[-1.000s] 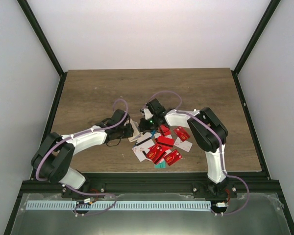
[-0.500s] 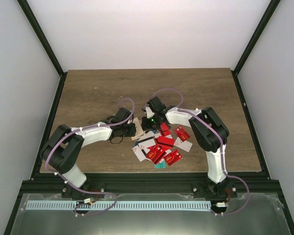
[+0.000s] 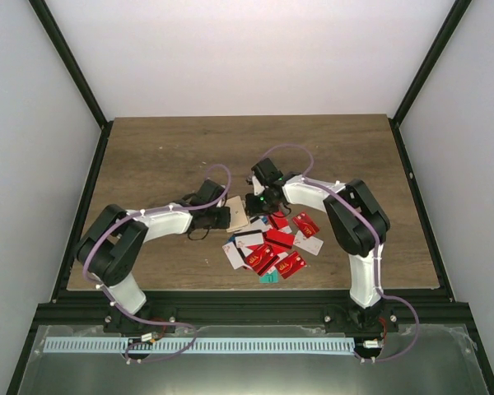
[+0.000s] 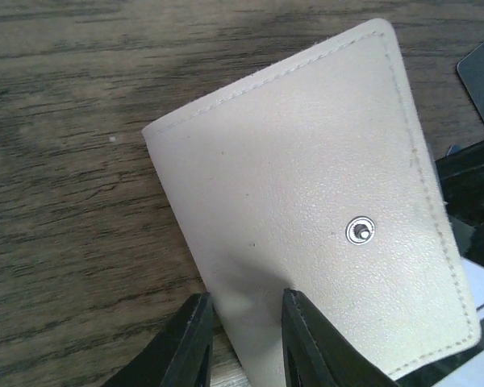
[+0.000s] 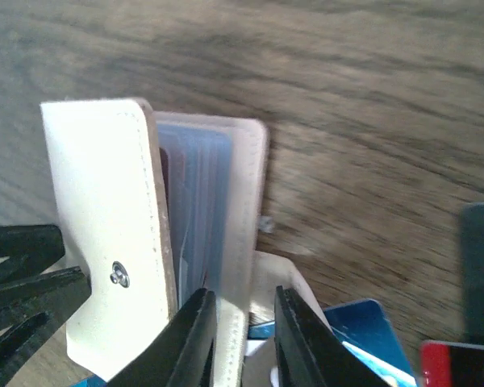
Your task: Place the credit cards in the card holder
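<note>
The beige card holder (image 3: 238, 212) sits mid-table between my two grippers, just up and left of the heap of credit cards (image 3: 272, 247), which are mostly red. In the left wrist view its snap-stud cover (image 4: 306, 161) faces the camera. My left gripper (image 4: 246, 300) straddles the cover's lower corner with its jaws a little apart. In the right wrist view the card holder (image 5: 105, 185) stands spread, clear sleeves showing. My right gripper (image 5: 242, 294) sits around the other cover's edge, with a gap beside one finger. A blue card (image 5: 363, 322) lies just behind.
The wooden table (image 3: 148, 156) is bounded by a dark frame and white walls on three sides. Both arms reach in from the front rail (image 3: 247, 300) and nearly meet at the holder. In the top view, the left gripper (image 3: 223, 217) and right gripper (image 3: 259, 206) are close together.
My left gripper has slid right onto the holder with its jaws narrowing. My right gripper's jaws have widened slightly and it has shifted a little right. The holder has moved slightly up and right.
</note>
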Available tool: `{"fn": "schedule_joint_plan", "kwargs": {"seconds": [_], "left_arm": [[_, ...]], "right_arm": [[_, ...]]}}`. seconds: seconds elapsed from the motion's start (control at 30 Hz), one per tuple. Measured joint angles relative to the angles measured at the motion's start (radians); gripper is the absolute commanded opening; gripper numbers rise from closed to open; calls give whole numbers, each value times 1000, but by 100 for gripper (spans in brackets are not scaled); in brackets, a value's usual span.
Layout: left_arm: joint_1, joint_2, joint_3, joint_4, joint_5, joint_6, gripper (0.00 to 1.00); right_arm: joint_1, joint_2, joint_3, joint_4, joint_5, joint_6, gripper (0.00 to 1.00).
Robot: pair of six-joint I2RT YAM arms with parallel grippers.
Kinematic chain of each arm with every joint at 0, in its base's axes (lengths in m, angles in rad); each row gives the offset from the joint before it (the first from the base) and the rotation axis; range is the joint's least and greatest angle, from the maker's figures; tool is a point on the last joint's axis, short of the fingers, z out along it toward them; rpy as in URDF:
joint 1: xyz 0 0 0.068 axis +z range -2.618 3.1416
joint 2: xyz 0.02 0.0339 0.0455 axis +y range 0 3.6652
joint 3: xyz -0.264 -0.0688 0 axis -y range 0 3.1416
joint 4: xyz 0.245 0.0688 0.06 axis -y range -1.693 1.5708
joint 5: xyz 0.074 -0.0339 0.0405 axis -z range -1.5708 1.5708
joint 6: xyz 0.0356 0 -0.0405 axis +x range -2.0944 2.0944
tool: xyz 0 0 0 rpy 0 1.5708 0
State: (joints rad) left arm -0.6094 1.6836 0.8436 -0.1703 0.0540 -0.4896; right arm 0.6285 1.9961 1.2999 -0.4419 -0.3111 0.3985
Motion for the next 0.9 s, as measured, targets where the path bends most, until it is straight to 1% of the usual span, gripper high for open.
{"fn": "schedule_joint_plan", "kwargs": {"seconds": [0.3,0.37,0.43,0.47,0.57,0.7,0.9], "left_arm": [[0,11,7,-4,3,18,24],[0,13,13,-10,3,23,24],[0,15,18,-16,4,27,23],[0,15,21,-20,5,30,24],[0,15,26,-30,7,42,24],[0,15,37,-51,8,53,23],[0,19,41,-60,10,64,22]], "right_arm": [[-40,-29,-7,-29,56,-5,26],[-53,-30,-17,-32,71,-5,27],[-64,-32,-24,-30,70,-6,42],[-66,-33,-26,-30,71,-5,46],[-68,-48,-34,-28,76,-16,49],[-69,-70,-63,-28,78,-22,47],[-69,-82,-92,-7,67,-23,30]]}}
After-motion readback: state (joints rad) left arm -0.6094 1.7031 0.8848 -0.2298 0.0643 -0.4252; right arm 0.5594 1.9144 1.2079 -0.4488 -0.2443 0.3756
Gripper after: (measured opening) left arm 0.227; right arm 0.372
